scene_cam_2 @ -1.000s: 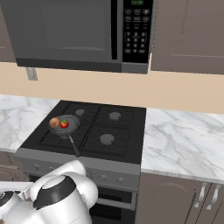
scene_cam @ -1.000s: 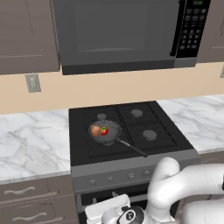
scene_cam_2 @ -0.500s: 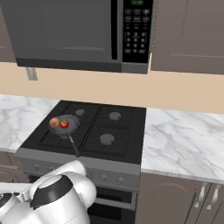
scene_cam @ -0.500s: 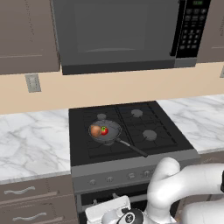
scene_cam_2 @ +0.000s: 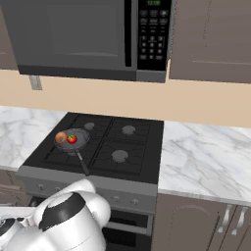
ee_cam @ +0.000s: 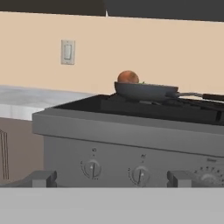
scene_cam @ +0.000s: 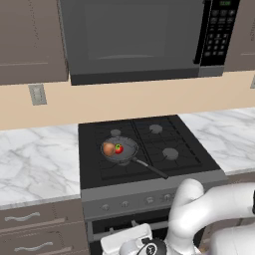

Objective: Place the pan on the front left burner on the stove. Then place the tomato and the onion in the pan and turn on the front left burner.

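The dark pan (scene_cam: 123,150) sits on the stove (scene_cam: 149,195) over the front left burner, whose cap is hidden beneath it. Its thin handle (scene_cam: 151,169) points toward the front right. Inside lie the red tomato (scene_cam: 118,148) and, to its left, the orange-brown onion (scene_cam: 108,148). The right base view shows the pan (scene_cam_2: 74,141), tomato (scene_cam_2: 72,139) and onion (scene_cam_2: 61,138) as well. My gripper (ee_cam: 111,179) hangs low in front of the stove's steel panel, open and holding nothing. Between its fingertips (ee_cam: 41,178) stand two small knobs (ee_cam: 92,167). The pan (ee_cam: 146,91) and onion (ee_cam: 128,77) show above.
A dark microwave (scene_cam: 134,40) hangs over the stove. Marble counters (scene_cam: 35,164) flank it left and right (scene_cam_2: 206,157). Drawers (scene_cam: 30,219) lie below the left counter. A wall outlet (ee_cam: 67,51) is on the beige backsplash. A third knob (ee_cam: 210,177) sits further right.
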